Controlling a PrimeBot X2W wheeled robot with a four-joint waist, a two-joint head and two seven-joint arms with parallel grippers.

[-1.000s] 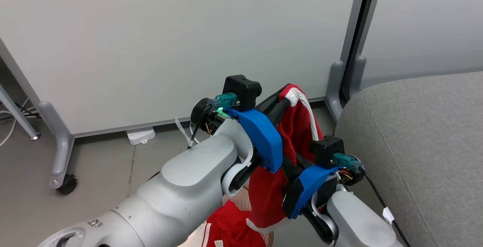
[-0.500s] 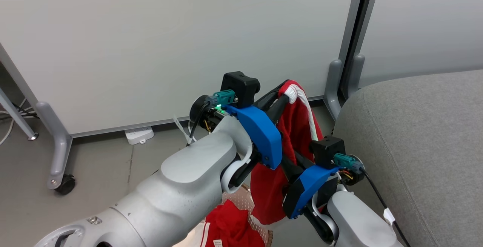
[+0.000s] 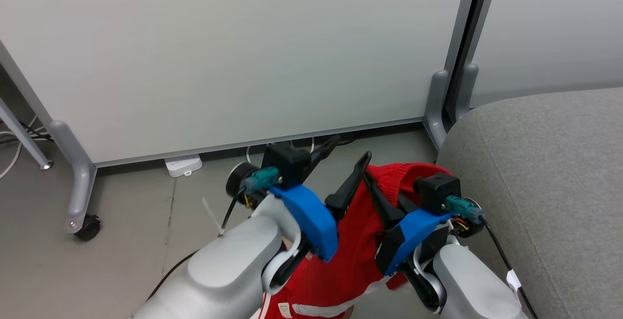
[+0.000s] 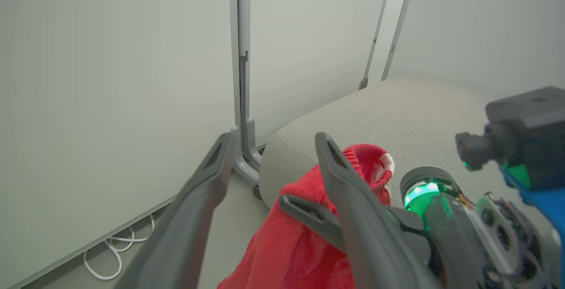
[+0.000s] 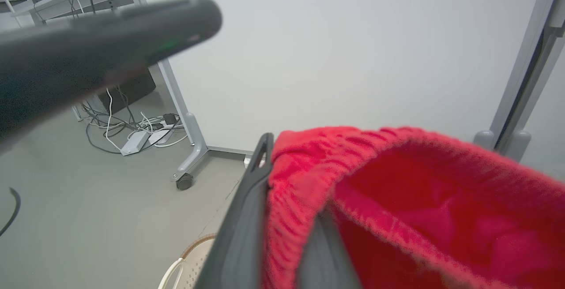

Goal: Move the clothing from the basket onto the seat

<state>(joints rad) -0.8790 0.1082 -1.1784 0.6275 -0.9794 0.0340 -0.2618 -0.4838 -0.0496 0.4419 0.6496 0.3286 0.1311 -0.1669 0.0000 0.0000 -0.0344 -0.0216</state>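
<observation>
The clothing, a red garment, is seen hanging at the lower centre of the head view, just left of the grey seat. Its ribbed edge is pinched between the fingers of the right gripper. The left gripper is held beside the fabric with its fingers spread wide and nothing between them. Part of the basket rim is shown at the bottom edge of the right wrist view.
</observation>
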